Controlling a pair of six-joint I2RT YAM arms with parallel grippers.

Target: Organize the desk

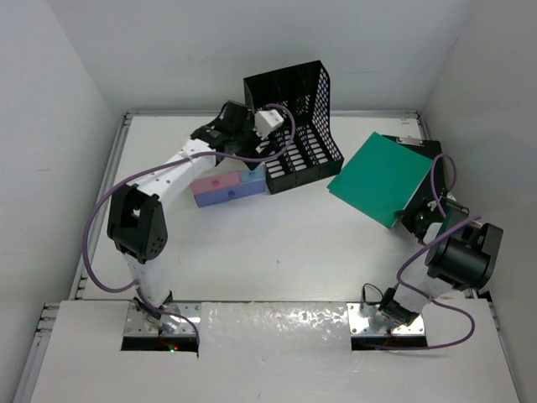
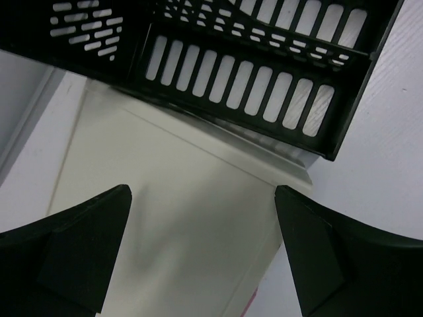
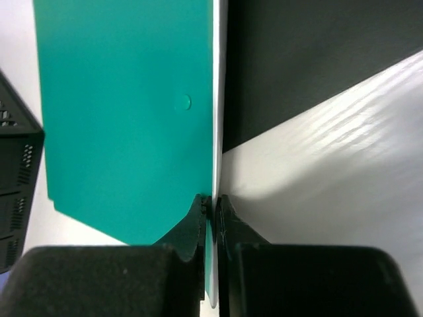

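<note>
Right jaws: closed flat on the near edge of the green folder [image 3: 125, 112], gripping it between both fingers. The folder is held tilted over the right side of the surface [image 1: 277, 252], its far corner towards the black file rack [image 1: 294, 126].

Left jaws: wide open, holding nothing and touching nothing. They hang over the white top of the drawer box [image 1: 222, 186], just beside the file rack, at the far centre of the surface.
</note>
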